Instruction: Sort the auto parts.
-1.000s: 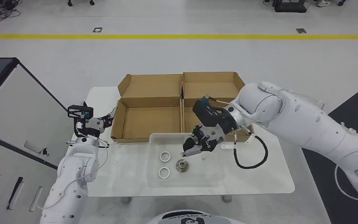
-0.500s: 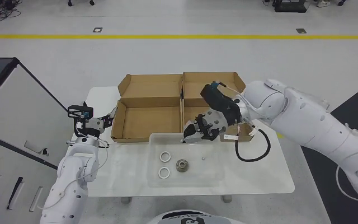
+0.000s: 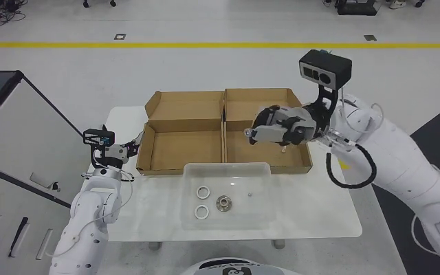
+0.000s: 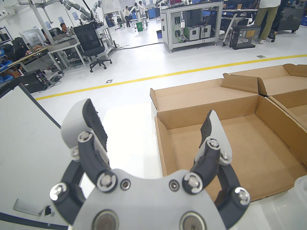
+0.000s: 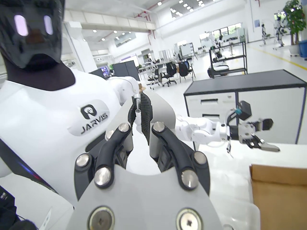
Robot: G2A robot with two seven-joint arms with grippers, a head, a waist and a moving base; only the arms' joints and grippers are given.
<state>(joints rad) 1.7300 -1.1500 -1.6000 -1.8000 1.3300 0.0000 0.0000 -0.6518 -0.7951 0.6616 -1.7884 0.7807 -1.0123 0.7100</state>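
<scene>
Right end effector [image 3: 254, 133] carried a small part [image 5: 136, 103] over the right box [image 3: 265, 157].

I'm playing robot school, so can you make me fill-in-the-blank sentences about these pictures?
The tray holds ___ white rings. The left gripper is ___, holding nothing. The right gripper pinches a small metal part over a cardboard ___.
Missing words: two, open, box.

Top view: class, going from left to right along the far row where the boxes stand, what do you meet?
In order: left pincer → left cardboard box → right cardboard box. The right pincer, shut on a small metal part, overlaps the right box, so it is left out.
</scene>
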